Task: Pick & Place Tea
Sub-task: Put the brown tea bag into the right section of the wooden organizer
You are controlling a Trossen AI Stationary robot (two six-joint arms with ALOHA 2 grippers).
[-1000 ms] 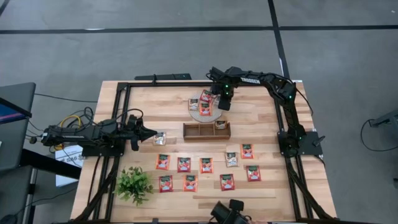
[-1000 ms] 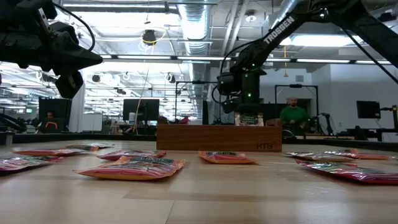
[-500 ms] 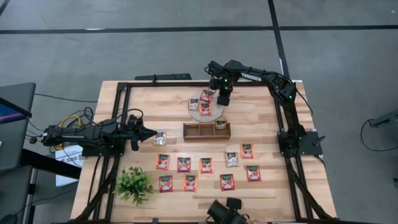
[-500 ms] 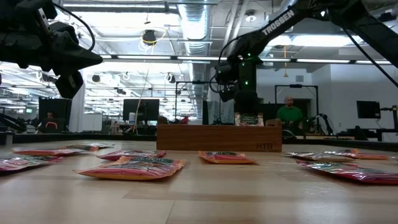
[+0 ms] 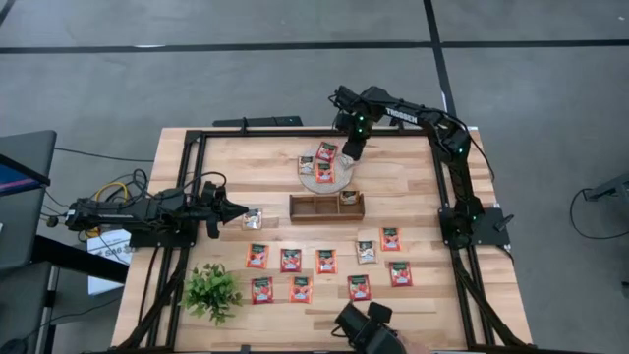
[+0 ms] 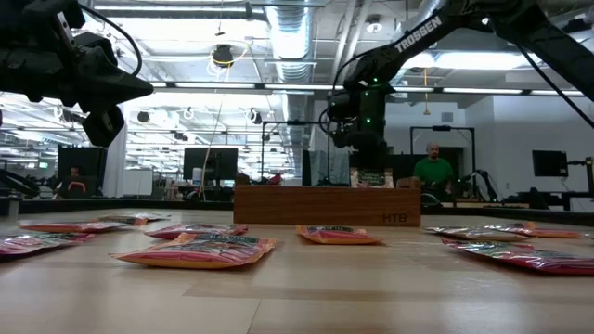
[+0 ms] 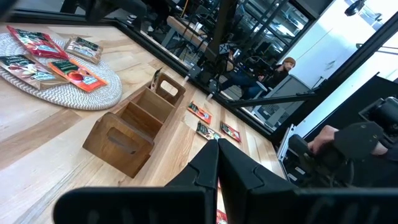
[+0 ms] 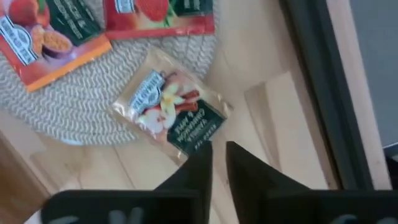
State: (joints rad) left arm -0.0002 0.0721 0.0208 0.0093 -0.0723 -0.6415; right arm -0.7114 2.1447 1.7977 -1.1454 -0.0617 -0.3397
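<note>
A round woven mat [image 5: 316, 181] holds several sachets. The newest one, a gold-and-green sachet [image 8: 171, 112], lies flat on the mat's edge [image 8: 93, 118], with a corner over the wood. My right gripper [image 8: 219, 152] hovers above it and just to its far side [image 5: 351, 146]; it is empty, with a narrow gap between the fingers. Many red-orange sachets [image 5: 325, 261] lie flat in rows on the near half of the table. My left gripper [image 5: 236, 209] waits shut at the left, beside a silvery sachet [image 5: 254, 218].
The brown wooden tray [image 5: 314, 207] sits just nearer than the mat, with a sachet in its right compartment [image 5: 348, 197]. A small green plant [image 5: 211, 290] stands at the near left. A black frame rail [image 8: 311, 81] runs along the far edge, close to my right gripper.
My right gripper has risen from just over the mat's right edge and drawn back toward the table's far edge. The sachets on the mat have stayed where they lay.
</note>
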